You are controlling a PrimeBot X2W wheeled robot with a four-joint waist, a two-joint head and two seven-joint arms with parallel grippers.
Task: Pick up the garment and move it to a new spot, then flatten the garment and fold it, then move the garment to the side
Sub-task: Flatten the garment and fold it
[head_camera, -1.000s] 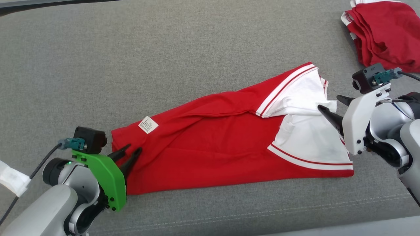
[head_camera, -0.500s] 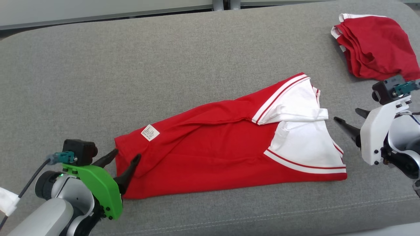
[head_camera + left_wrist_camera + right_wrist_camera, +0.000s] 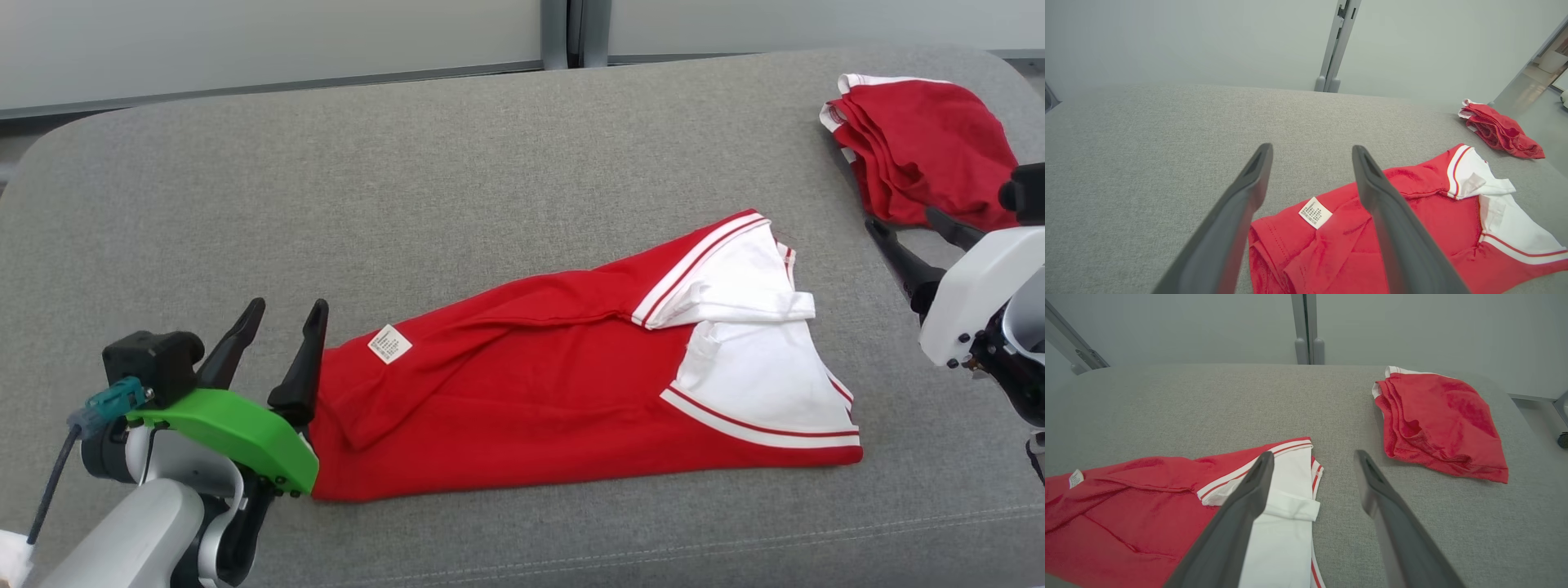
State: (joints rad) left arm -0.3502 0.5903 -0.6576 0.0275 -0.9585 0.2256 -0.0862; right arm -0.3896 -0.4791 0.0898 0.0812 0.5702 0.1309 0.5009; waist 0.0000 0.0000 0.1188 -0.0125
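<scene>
The garment [image 3: 531, 384] is a red shirt with white, red-striped sleeves, lying folded lengthways across the grey padded table [image 3: 408, 163]. A small white care label [image 3: 389, 344] shows near its left end. My left gripper [image 3: 282, 314] stands open just off that left end, lifted, with nothing between its fingers. My right gripper [image 3: 906, 224] is open too, raised to the right of the white sleeve end and clear of the cloth. The left wrist view looks down on the garment [image 3: 1412, 228] past the open left gripper [image 3: 1310, 153]. In the right wrist view the garment [image 3: 1167, 498] lies at the lower left, partly behind the left finger.
A second red garment [image 3: 922, 159], folded in a heap, lies at the table's far right corner, close behind my right gripper. It appears in the wrist views as well [image 3: 1498, 130] [image 3: 1437, 420]. A pale wall with a grey post [image 3: 563, 33] runs behind the table.
Both grippers have let go of the garment, opened wide and lifted away from its ends. The head camera has tilted up, so the wall now shows behind the table.
</scene>
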